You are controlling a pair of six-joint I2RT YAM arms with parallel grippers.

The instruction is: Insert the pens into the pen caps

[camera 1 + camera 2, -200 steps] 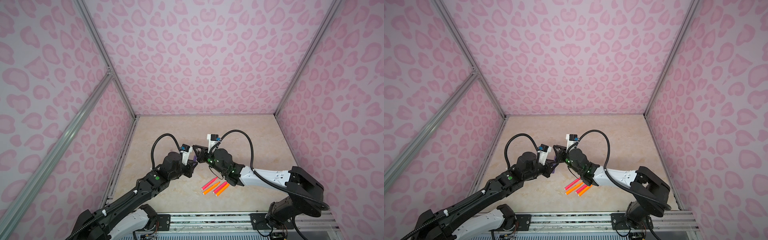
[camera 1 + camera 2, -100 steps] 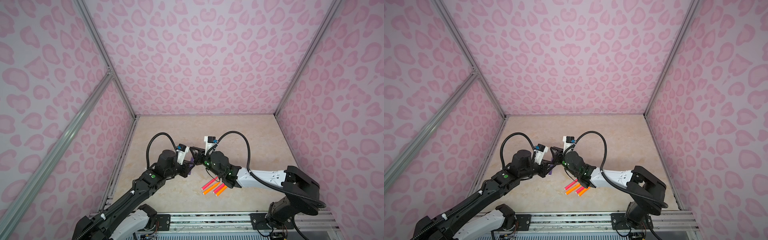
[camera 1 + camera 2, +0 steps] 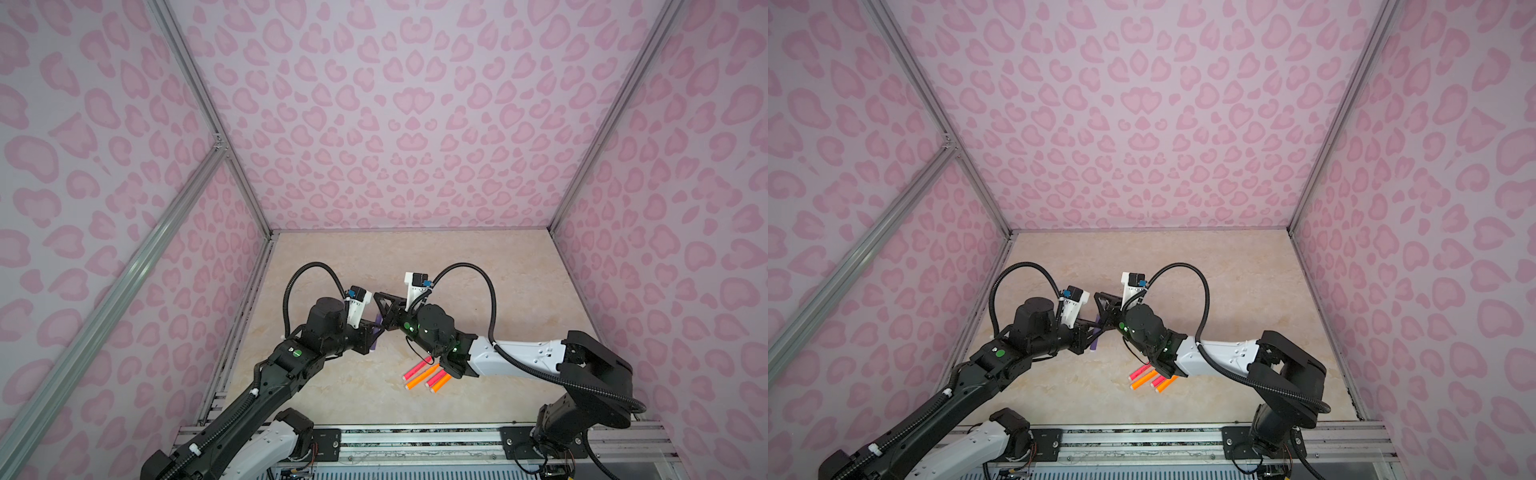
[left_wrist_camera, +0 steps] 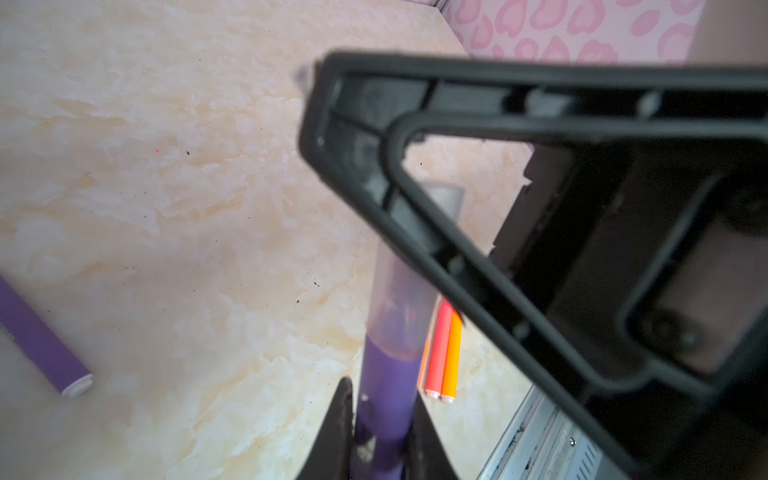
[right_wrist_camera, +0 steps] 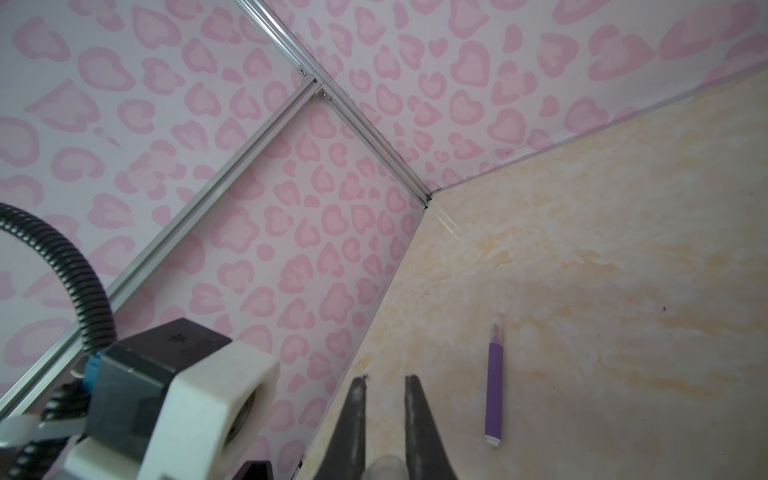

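My left gripper point(image 4: 384, 399) is shut on a purple pen point(image 4: 388, 374), seen in both top views point(image 3: 374, 345) point(image 3: 1094, 343). A clear pen cap point(image 4: 395, 299) covers its tip. My right gripper point(image 5: 385, 382) is shut on that cap point(image 5: 384, 469), which sits deep between its fingers point(image 5: 353, 415). The two grippers point(image 3: 374, 332) point(image 3: 377, 297) meet above the table's middle. A second purple pen point(image 5: 494, 386) lies on the table with a clear cap on its tip. Several pink and orange pens point(image 3: 424, 374) point(image 3: 1152, 378) lie side by side under my right arm.
The beige marble tabletop point(image 3: 415, 257) is closed in by pink patterned walls point(image 3: 395, 124) on three sides. A metal rail point(image 3: 415, 432) runs along the front edge. My right forearm point(image 3: 519, 357) hangs over the far ends of the pink and orange pens.
Both grippers have shifted a little to the left together, still joined at the purple pen and cap. The pens on the table have not moved.
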